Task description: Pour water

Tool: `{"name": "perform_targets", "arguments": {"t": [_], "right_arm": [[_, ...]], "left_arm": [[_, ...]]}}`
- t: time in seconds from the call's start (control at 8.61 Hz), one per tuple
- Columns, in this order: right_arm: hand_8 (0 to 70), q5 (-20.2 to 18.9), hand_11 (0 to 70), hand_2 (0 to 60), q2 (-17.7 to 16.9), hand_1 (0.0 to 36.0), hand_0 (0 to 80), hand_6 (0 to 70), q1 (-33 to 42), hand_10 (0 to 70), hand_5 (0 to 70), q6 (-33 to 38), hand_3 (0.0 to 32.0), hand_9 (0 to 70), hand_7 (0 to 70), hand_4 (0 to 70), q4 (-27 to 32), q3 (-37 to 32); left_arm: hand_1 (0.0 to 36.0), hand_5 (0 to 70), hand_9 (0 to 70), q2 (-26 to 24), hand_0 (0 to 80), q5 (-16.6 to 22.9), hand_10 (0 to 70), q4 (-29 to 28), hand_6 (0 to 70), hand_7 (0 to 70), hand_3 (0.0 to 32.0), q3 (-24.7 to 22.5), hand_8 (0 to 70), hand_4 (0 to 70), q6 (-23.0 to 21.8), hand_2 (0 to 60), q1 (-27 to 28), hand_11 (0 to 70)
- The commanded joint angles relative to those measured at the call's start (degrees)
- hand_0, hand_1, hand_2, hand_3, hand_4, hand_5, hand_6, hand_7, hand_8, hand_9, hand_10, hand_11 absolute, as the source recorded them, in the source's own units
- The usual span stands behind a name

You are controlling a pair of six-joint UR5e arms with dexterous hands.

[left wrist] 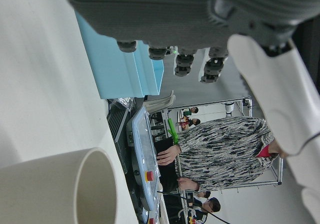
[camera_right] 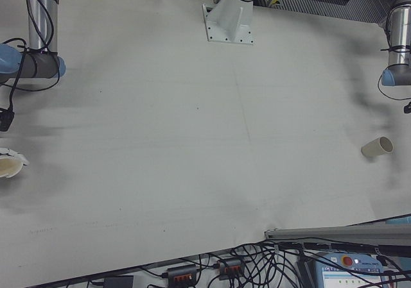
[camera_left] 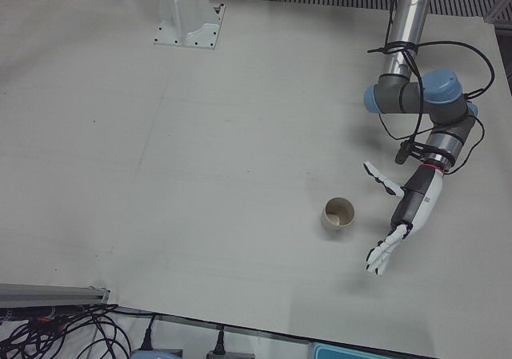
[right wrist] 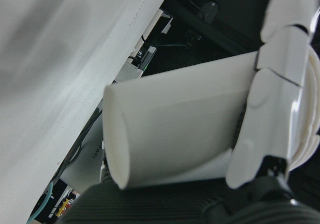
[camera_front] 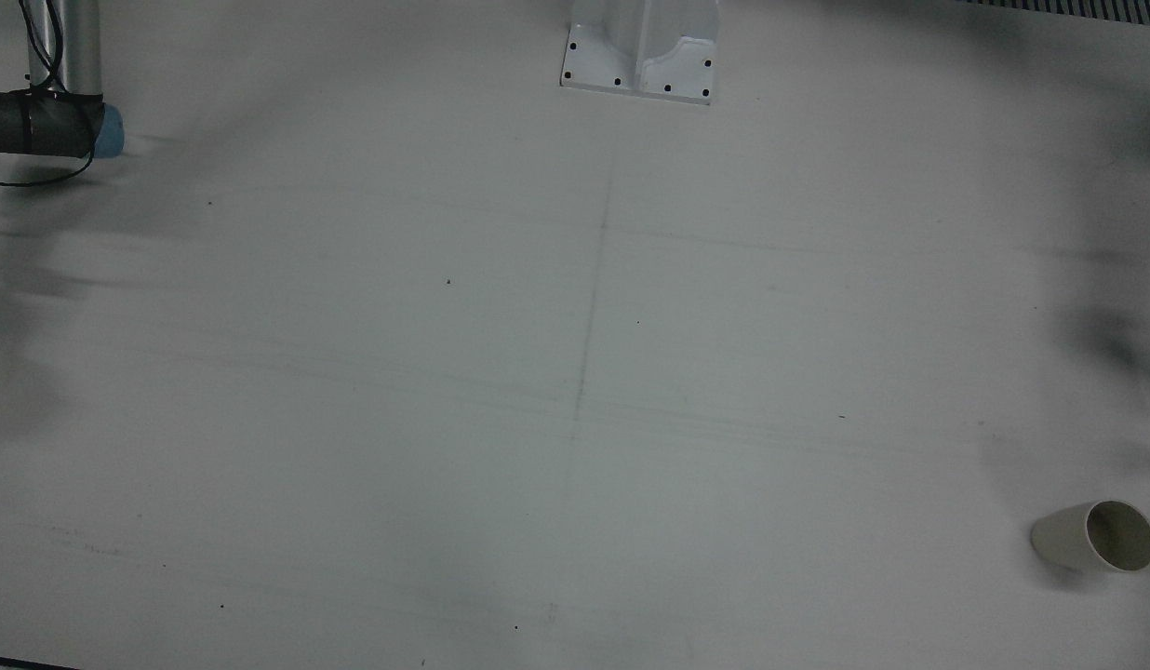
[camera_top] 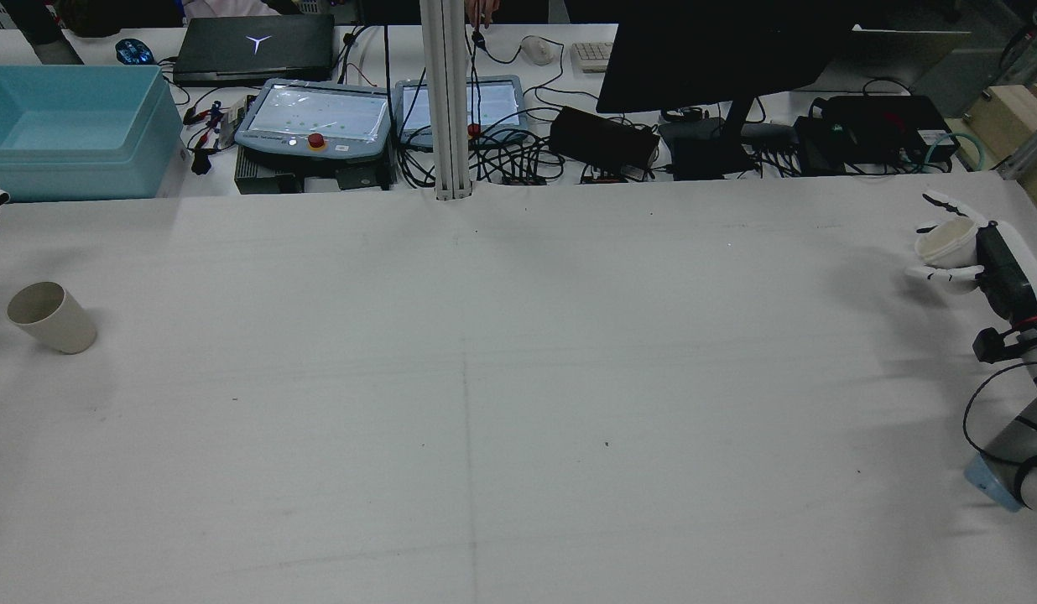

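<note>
Close against the right hand view sits a white cup (right wrist: 175,119), lying sideways in the frame, with the right hand (right wrist: 280,104) clamped on it — fingers (right wrist: 272,59) wrapped over its wall.

In the left hand view, a second cup (left wrist: 65,189) fills the lower corner, cut off by the frame edge; the left hand's fingertips (left wrist: 185,62) hang above it, touching nothing. A person in a patterned top (left wrist: 225,151) stands beyond the table.

The rear view shows two cups in all: one standing on the white table (camera_top: 518,403) at its left side, one held aloft at the far right. The left hand is nearly out of frame there.

From the left-front view, the left hand (camera_left: 392,215) hovers beside the standing cup — fingers spread wide, apart from it.
</note>
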Motion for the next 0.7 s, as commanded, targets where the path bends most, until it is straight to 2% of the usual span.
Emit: {"name": "perform_targets", "arguments": {"t": [0.0, 0.12, 0.23, 0.35, 0.58], "right_arm": [[20.9, 0.0, 0.0, 0.0, -0.2, 15.2, 56.3, 32.3, -0.1, 0.0, 11.2, 0.1, 0.0, 23.1, 25.3, 8.6, -0.1, 0.0], [14.8, 0.0, 0.0, 0.0, -0.3, 14.8, 55.6, 27.5, -0.1, 0.0, 9.9, 0.2, 0.0, 14.2, 18.6, 5.3, -0.1, 0.0], [11.3, -0.1, 0.0, 0.0, -0.3, 14.4, 54.7, 24.5, -0.1, 0.0, 9.1, 0.1, 0.0, 9.1, 14.3, 2.5, -0.1, 0.0], [10.6, -0.1, 0.0, 0.0, -0.4, 14.2, 53.9, 23.5, -0.1, 0.0, 8.8, 0.2, 0.0, 8.2, 13.4, 0.1, -0.1, 0.1], [7.8, -0.1, 0.0, 0.0, -0.4, 14.0, 53.1, 19.8, -0.1, 0.0, 8.2, 0.8, 0.0, 4.0, 8.2, 0.0, -0.1, 0.2]], "left_arm": [[0.0, 0.0, 0.0, 0.2, 48.9, 0.0, 0.0, 0.0, 10.0, 6.9, 7.2, 0.0, 4.0, 23.2, 0.0, 0.0, 0.0, 0.0], [0.0, 0.0, 0.0, 0.3, 48.5, 0.0, 0.0, 0.0, 10.0, 6.9, 7.2, 0.0, 4.0, 23.3, 0.0, 0.0, 0.0, 0.0], [0.0, 0.0, 0.0, 0.3, 48.9, 0.0, 0.0, 0.0, 10.1, 7.0, 7.0, 0.0, 4.0, 23.5, 0.0, 0.0, 0.0, 0.0], [0.0, 0.0, 0.0, 0.6, 48.9, 0.0, 0.0, 0.0, 10.1, 7.0, 7.0, -0.1, 4.0, 23.5, 0.0, 0.0, 0.0, 0.0], [0.0, 0.0, 0.0, 0.7, 48.7, 0.0, 0.0, -0.2, 9.9, 6.8, 7.6, -0.4, 3.9, 23.1, -0.1, 0.0, -0.1, 0.0]]}}
